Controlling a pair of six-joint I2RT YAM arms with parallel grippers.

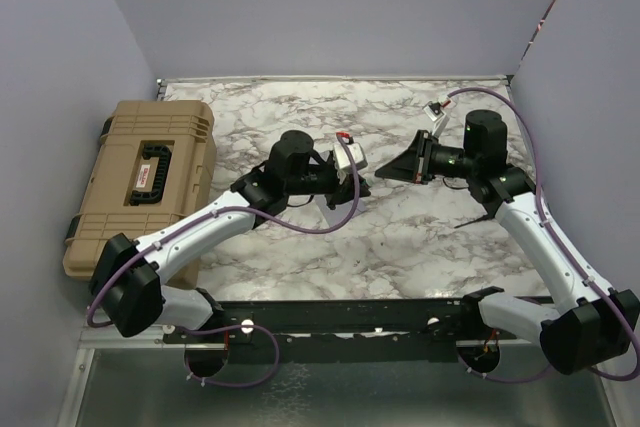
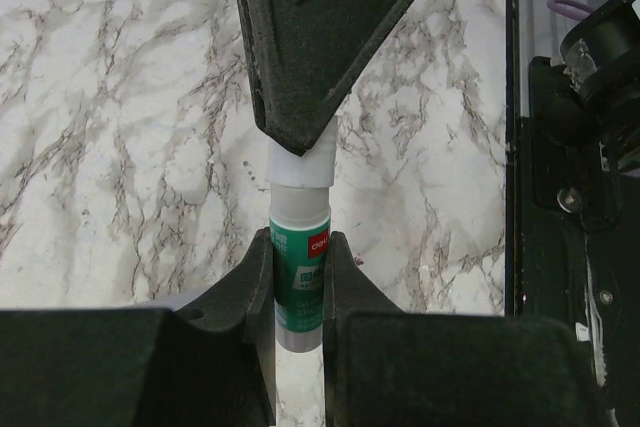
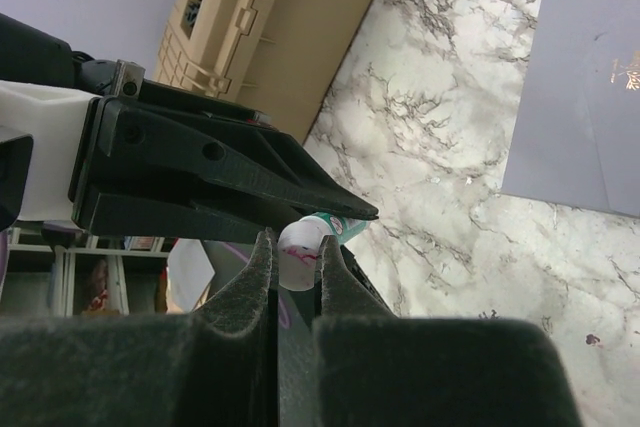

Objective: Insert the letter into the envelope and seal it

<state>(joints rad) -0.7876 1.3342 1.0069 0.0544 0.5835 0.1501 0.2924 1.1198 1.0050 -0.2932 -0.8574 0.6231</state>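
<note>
**Ana:** What's the setting from above?

**Ben:** A white-and-grey marbled tabletop (image 1: 420,242) boxed in by lavender walls. A tan hard plastic case (image 1: 140,182) lies along its left edge. Both arms reach to mid-table, with the left fingers (image 1: 355,182) and the right fingers (image 1: 385,173) meeting tip to tip.

**Ana:** And the left wrist view?

**Ben:** The left fingers are closed almost fully on the body of a green-and-white plastic glue stick (image 2: 300,277), held above the marble. The right fingers come down as a dark wedge from the top onto its white end.

**Ana:** The right wrist?

**Ben:** The right fingers, nearly shut, pinch the stick's rounded white cap (image 3: 300,252). A flat light-grey paper sheet (image 3: 580,87) lies on the marble at upper right with two corners showing. Whether it is the envelope I cannot tell. I cannot place the peach-tan paper letter in any view.
</note>
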